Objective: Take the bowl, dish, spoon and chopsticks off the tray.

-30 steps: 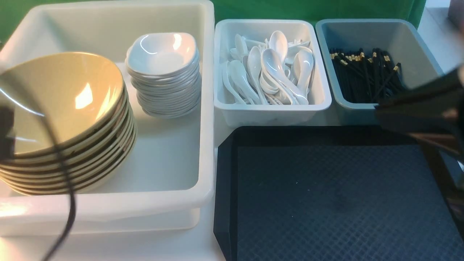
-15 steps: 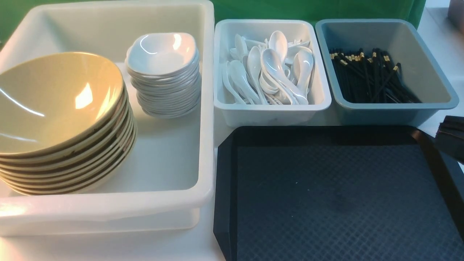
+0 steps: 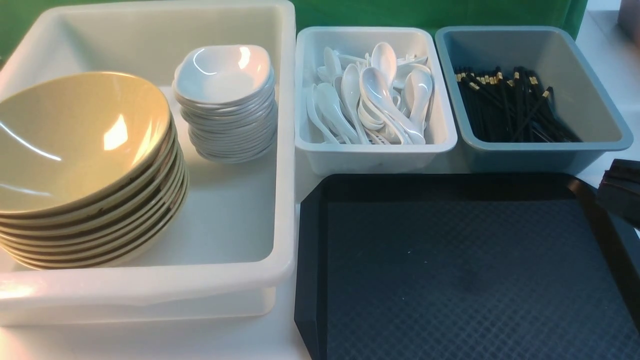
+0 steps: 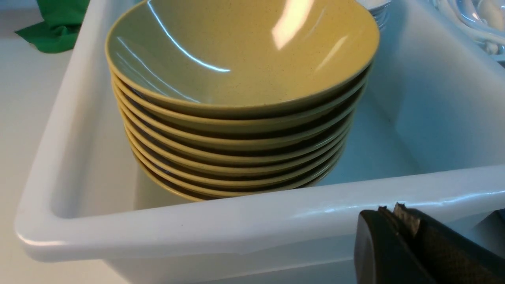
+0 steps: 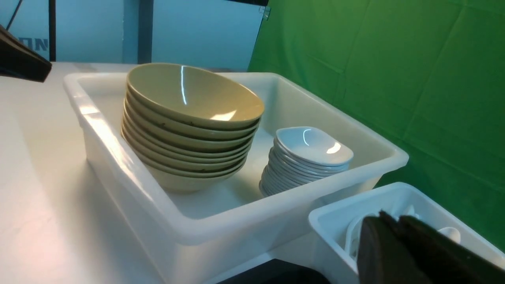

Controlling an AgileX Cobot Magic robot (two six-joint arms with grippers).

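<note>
tray (image 3: 465,280): bare, nearest the camera | big white tub (image 3: 285,150): held bowl stack (image 3: 85,170) and dish stack (image 3: 225,100) | small white tub (image 3: 375,152): held spoons (image 3: 375,97) | grey-blue tub (image 3: 590,85): held chopsticks (image 3: 510,107) | right gripper (image 3: 620,190): at tray's right edge

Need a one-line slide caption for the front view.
Black tray bare; bowls and white dishes stacked in the large tub, spoons and chopsticks binned behind.
</note>
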